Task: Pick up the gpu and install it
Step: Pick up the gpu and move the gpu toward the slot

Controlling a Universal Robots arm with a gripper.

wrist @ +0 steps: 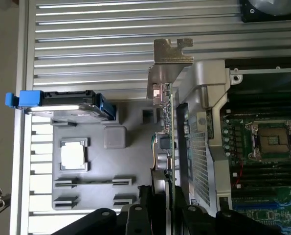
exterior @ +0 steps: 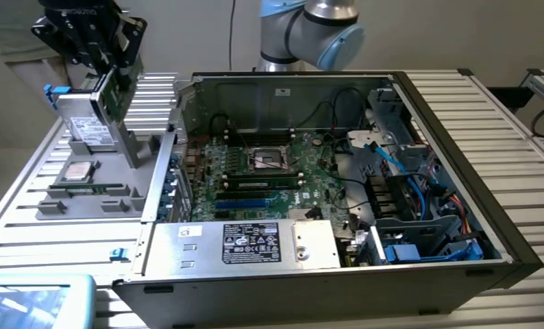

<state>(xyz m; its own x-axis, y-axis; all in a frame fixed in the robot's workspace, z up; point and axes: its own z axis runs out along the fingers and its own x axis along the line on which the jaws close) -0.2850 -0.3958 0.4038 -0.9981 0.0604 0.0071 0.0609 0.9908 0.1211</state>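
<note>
Clamped with the fingers point(wrist: 145, 210) about a third open, one to each side, pressed onto the gpu point(wrist: 170, 132). In the ext. view, gripped by the black fingers point(exterior: 100, 60) at the card's upper part, with the gpu point(exterior: 124, 89) upright and hanging below them.

Seen edge-on from the wrist cam: thin green board w/ small components on one face, bare board on the other, silver bracket point(wrist: 166, 63) w/ a bent tab at one end.

Held over the grey parts holder point(exterior: 89, 202), near the edge next to the open PC case point(exterior: 345, 295) — can't tell whether touching the holder or clear of it.

Just beside it on the holder, toward the ext. view's left: silver hard drive point(exterior: 82, 127) w/ blue tabs, standing upright. Further along the holder: square CPU point(exterior: 75, 171), lying flat.

Inside the case: green motherboard point(exterior: 263, 171) w/ its CPU socket near the middle.

Under holder and case alike — slatted metal tabletop point(exterior: 16, 233). Behind the case: blue-grey arm joint point(exterior: 313, 31).
</note>
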